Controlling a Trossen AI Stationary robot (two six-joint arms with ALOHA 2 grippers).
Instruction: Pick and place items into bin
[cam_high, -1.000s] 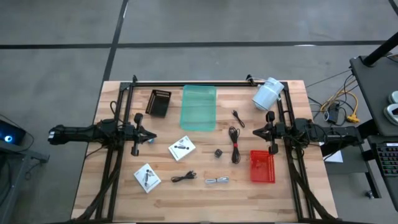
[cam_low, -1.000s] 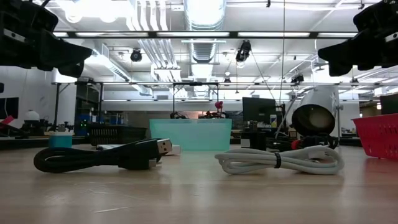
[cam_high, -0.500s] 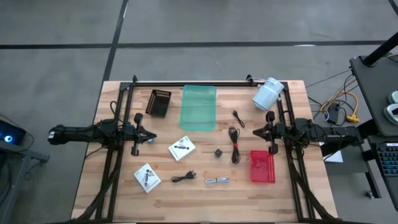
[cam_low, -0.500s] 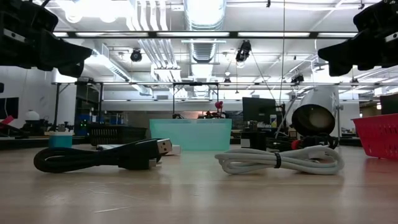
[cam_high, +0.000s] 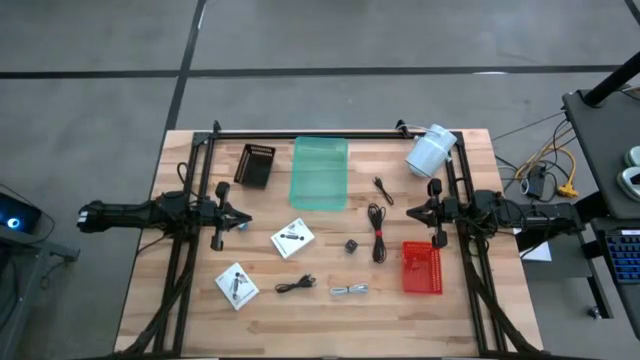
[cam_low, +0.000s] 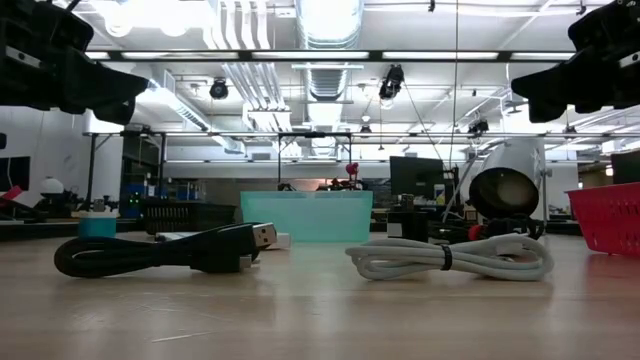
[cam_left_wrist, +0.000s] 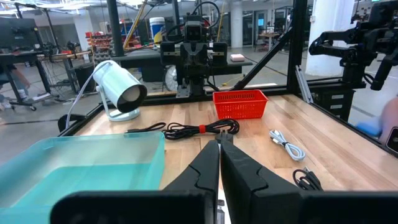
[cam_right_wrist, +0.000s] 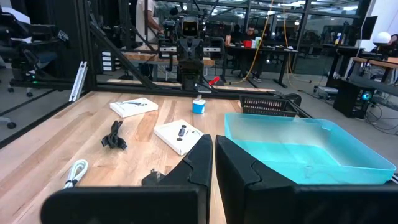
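Nothing has moved since a second ago: we keep the left gripper (cam_high: 243, 220) near the table's left edge and the right gripper (cam_high: 412, 211) near its right edge, both closed and empty, cables (cam_high: 377, 230) and packets (cam_high: 292, 238) unpicked mid-table, teal bin (cam_high: 319, 172) empty.

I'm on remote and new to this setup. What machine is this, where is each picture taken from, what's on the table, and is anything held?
Two dark robot arms sit at a wooden table. One picture looks straight down, one looks level across the tabletop, and one comes from each wrist. The left hand and right hand hover at the table's sides, both shut and holding nothing. On the table lie a teal bin, a red basket, a black basket, two white packets, black cables, a grey cable, a small dark cube and a white cylinder.
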